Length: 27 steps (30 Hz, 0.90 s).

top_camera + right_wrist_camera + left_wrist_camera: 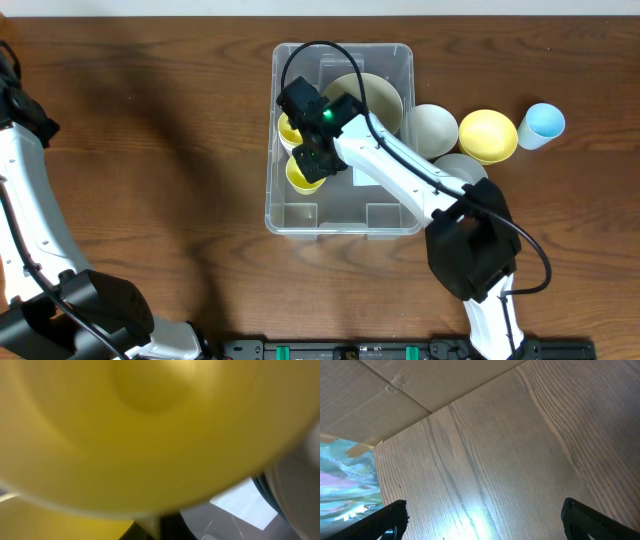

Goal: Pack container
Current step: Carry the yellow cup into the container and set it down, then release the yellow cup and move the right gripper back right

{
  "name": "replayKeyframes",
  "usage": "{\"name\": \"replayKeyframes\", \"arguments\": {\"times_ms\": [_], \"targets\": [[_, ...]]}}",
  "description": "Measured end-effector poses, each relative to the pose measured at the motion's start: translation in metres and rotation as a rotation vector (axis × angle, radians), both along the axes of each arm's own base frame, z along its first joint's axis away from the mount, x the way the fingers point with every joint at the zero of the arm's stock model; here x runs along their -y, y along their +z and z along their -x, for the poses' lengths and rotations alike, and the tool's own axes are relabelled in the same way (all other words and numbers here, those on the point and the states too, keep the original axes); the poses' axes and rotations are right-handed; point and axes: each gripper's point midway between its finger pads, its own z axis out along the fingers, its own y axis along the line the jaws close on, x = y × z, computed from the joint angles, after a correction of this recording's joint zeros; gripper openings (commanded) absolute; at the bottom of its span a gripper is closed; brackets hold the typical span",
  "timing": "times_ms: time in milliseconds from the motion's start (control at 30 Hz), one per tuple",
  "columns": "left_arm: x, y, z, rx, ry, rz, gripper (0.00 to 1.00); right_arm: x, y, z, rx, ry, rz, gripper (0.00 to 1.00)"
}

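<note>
Right pincer (310, 152) is closed, low inside the container (340, 215), directly above small yellow bowls (300, 172); grip unclear. A beige bowl (378, 92) sits beside it. Further out, past the wall: pale bowl (432, 128), large yellow bowl (487, 135), blue cup (544, 124). Left pincer (485, 517) gapes over the table (495, 460).

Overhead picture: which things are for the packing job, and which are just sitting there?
For the job: container; right gripper reaching into it; small yellow bowl and beige bowl inside; probably waiting beside it, the cream bowl, big yellow bowl and blue cup.
Just sitting there: left gripper, open over bare table; black rail at the table's front edge.
</note>
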Motion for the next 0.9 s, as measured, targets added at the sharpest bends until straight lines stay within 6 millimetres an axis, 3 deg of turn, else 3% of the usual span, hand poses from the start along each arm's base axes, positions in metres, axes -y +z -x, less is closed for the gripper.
{"name": "replayKeyframes", "arguments": {"times_ms": [200, 667, 767, 900], "targets": [[0.000, 0.000, 0.000, 0.000, 0.000, 0.000, 0.98, -0.002, 0.001, -0.001, 0.005, -0.011, -0.010, 0.25], [0.000, 0.000, 0.000, -0.001, 0.000, 0.000, 0.98, -0.004, 0.003, 0.001, 0.007, -0.004, -0.011, 0.27], [0.000, 0.000, 0.000, -0.001, 0.000, 0.000, 0.98, -0.002, 0.013, 0.003, 0.014, -0.004, -0.019, 0.28], [0.000, 0.000, 0.000, 0.000, 0.000, 0.000, 0.98, 0.003, 0.052, 0.007, 0.064, -0.004, -0.058, 0.28]]}}
